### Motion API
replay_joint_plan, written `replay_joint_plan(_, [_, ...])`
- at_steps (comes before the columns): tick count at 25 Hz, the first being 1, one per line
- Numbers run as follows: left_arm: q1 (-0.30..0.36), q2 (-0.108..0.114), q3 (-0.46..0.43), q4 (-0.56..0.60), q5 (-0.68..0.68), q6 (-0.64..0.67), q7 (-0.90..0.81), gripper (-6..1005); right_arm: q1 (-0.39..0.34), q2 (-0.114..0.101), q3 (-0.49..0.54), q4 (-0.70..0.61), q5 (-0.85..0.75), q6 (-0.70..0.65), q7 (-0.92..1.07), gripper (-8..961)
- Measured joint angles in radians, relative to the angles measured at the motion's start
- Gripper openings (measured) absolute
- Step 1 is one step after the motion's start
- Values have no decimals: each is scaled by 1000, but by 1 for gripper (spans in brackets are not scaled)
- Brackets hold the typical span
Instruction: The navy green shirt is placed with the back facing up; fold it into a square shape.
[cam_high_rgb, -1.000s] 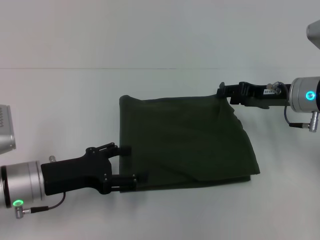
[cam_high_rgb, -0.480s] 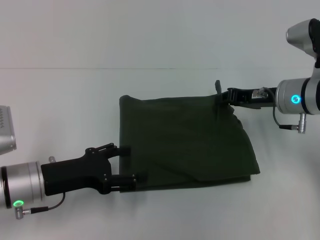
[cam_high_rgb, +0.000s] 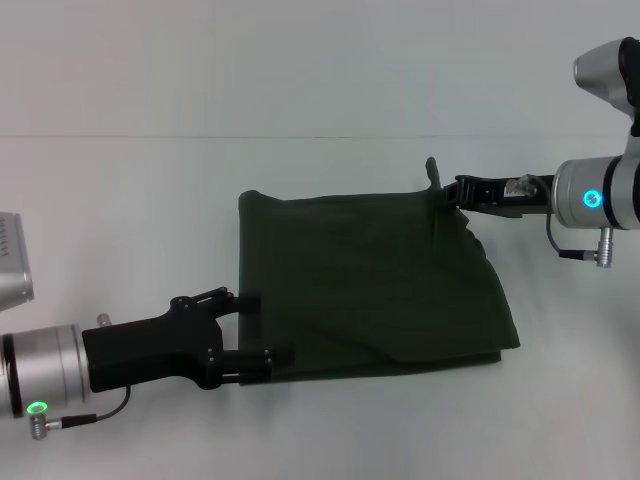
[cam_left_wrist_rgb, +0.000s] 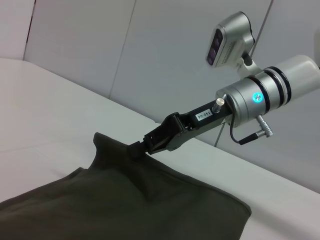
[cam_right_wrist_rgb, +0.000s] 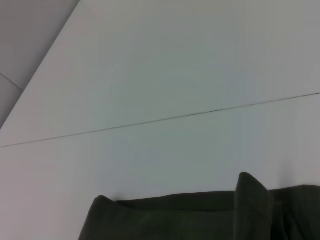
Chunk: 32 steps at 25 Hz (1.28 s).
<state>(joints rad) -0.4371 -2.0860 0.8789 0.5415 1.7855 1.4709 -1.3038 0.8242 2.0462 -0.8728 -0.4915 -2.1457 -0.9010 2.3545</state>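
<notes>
The navy green shirt (cam_high_rgb: 370, 285) lies folded into a rough rectangle on the white table, plain side up. It also shows in the left wrist view (cam_left_wrist_rgb: 125, 200) and along the edge of the right wrist view (cam_right_wrist_rgb: 200, 215). My right gripper (cam_high_rgb: 445, 192) is shut on the shirt's far right corner, and a small tab of fabric (cam_high_rgb: 432, 170) stands up beside it. The left wrist view shows this gripper (cam_left_wrist_rgb: 139, 149) pinching the raised corner. My left gripper (cam_high_rgb: 265, 328) is open, with its two fingers lying over the shirt's near left edge.
The white table (cam_high_rgb: 300, 80) has a thin seam line (cam_high_rgb: 200, 137) running across behind the shirt. A grey robot part (cam_high_rgb: 12, 262) sits at the left edge. The shirt's near right corner (cam_high_rgb: 505, 345) bulges outward.
My right gripper has rotated and shifted slightly left at the shirt's far right corner, and a small fabric tab now stands up there. My left gripper has not moved.
</notes>
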Motion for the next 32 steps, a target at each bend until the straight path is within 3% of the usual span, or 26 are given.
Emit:
replay_joint_plan(15, [1, -7, -6, 0, 0, -1, 0, 938, -108, -4, 10, -40, 248, -36, -135, 26])
replay_joint_plan(32, [1, -10, -2, 0, 0, 4, -6, 938, -118, 20, 16, 12, 259, 126, -156, 31])
